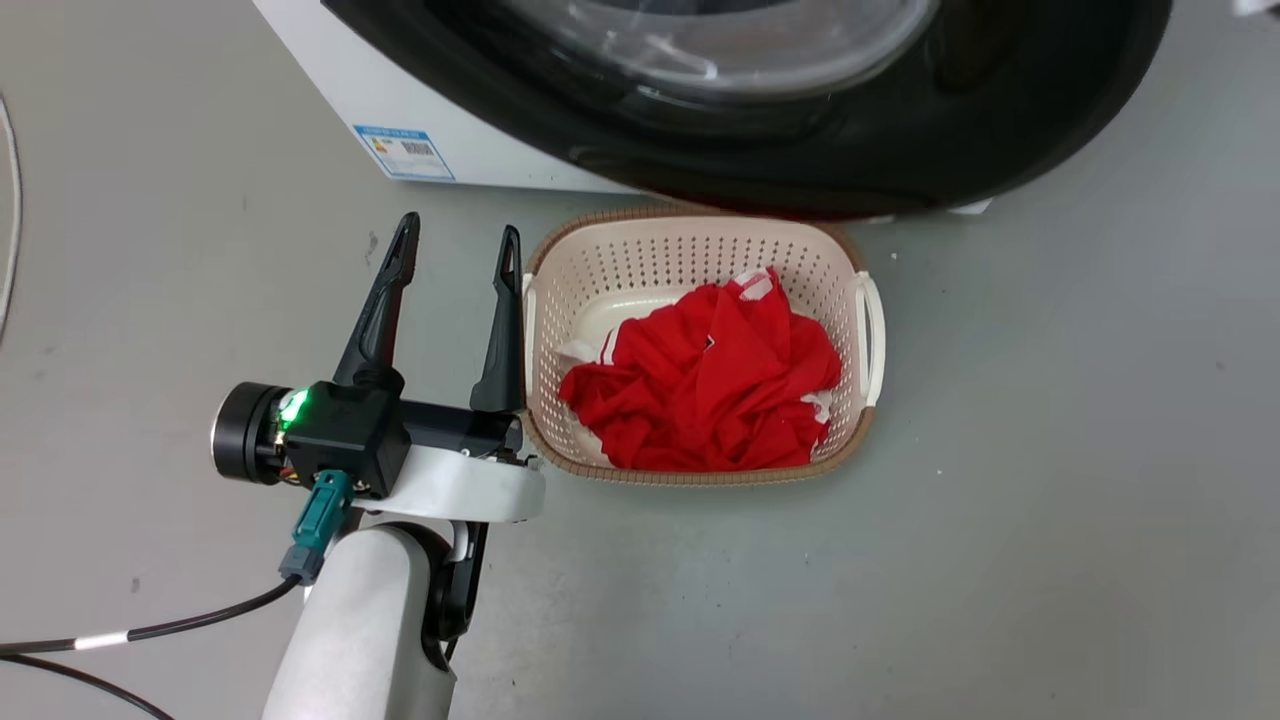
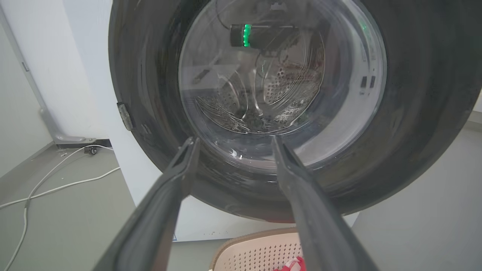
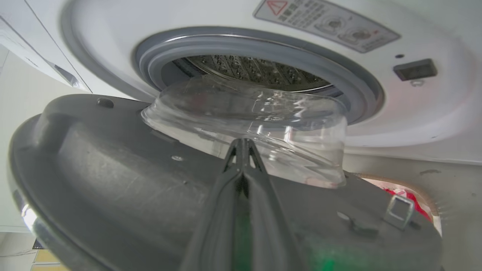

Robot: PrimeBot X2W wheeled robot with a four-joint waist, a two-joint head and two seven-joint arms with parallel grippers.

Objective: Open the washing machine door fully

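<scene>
Step in hand: swinging the door out from its inner side. Judged part-way done, not fully open.

- The washing machine door (image 1: 900, 130) stands ajar. In the right wrist view its grey inner face (image 3: 113, 169) and clear glass bowl (image 3: 244, 113) are angled away from the machine front, with the grey rubber ring (image 3: 361, 86) and steel drum (image 3: 256, 69) exposed behind. The latch hook (image 3: 398, 210) is free of the machine.
- Right pincer (image 3: 243, 145): fingers closed together, nothing between them. It sits in the gap between door and machine, tips at the foot of the glass bowl. Actual contact cannot be told.
- Left pincer (image 1: 459, 230): open and empty, well above the floor (image 1: 1050, 450), just beside the basket (image 1: 680, 260) holding the red cloth (image 1: 710, 380). It faces the door's outer side and is apart from it.
- In the left wrist view a dark cylinder with a green light ring (image 2: 246, 35) is mirrored in the glass; it is the left arm's own wrist.

Next move, as judged:
- The right arm should push outward on the inner face, following the door's arc about its hinge.
- It should press on the rigid grey surround rather than let the tips slide off the curved glass.
- The door's lower edge overhangs the basket rim in the head view, so clearance there wants watching.
- The left arm should stay out of the door's path.
</scene>
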